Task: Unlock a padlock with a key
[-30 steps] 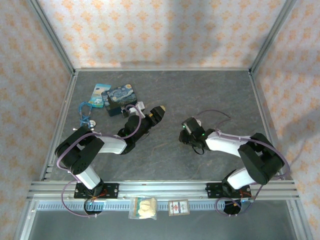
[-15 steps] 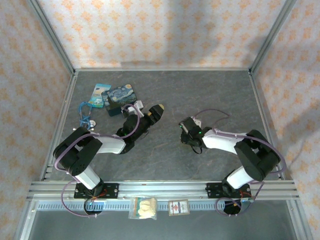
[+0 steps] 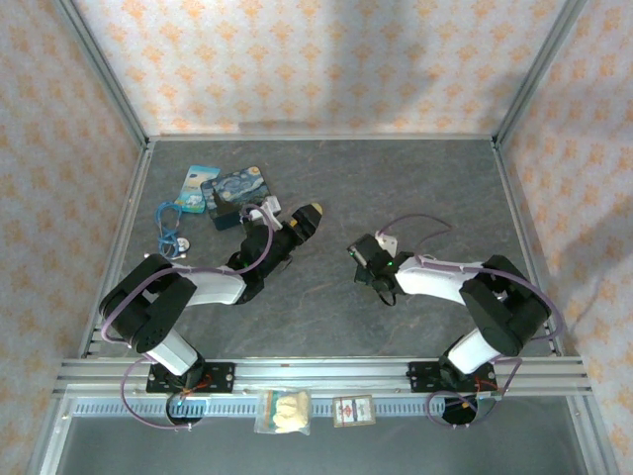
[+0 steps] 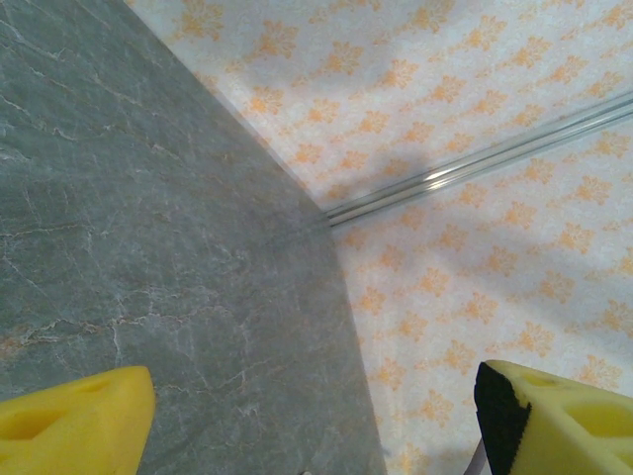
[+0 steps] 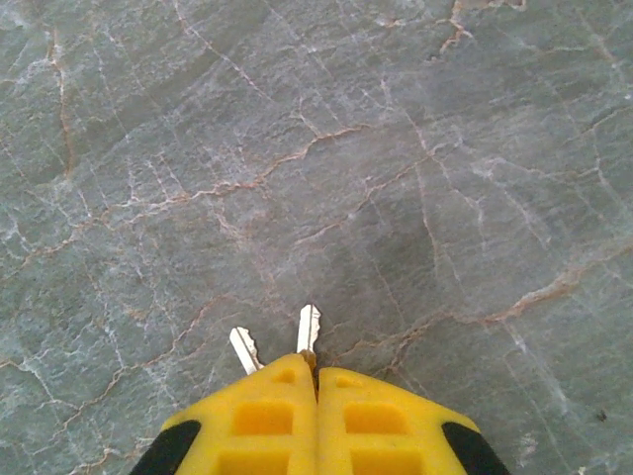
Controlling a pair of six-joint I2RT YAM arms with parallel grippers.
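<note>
- Right hand (image 5: 316, 374): in the right wrist view both yellow fingers (image 5: 272, 416) are pressed flat together with no gap; we see them clamped on the key (image 5: 309, 329)
- Key: two pale silvery blades stick out past the fingertips, one straight ahead, the other (image 5: 243, 348) splayed to its left; both tips lie close over the grey veined worktop (image 5: 445, 148); we cannot tell whether they touch it
- From the top camera the right hand (image 3: 359, 255) sits low near the middle of the worktop (image 3: 415, 178), its arm reaching in from the right; the key is too small to make out there
- Left hand (image 4: 315, 408): in the left wrist view its two yellow fingers (image 4: 74, 421) stand wide apart at the bottom corners; nothing is held between them; beyond the gap we see worktop, patterned wall and a metal frame rail (image 4: 475, 163)
- From the top camera the left hand (image 3: 309, 217) points toward the centre, well apart from the right hand
- Padlock (image 3: 228, 215): a small dark thing at the near edge of the blue starry tin (image 3: 237, 189), far left of the worktop, beside the left wrist; we take it for the padlock; shackle too small to resolve; well apart from the key
- Also on the left: a blue card (image 3: 196, 187) touching the tin; thin wire loops (image 3: 169, 224) nearer the left rail
- On the front ledge: a clear bag of pale pieces (image 3: 282, 411) and a small packet (image 3: 353, 410)
</note>
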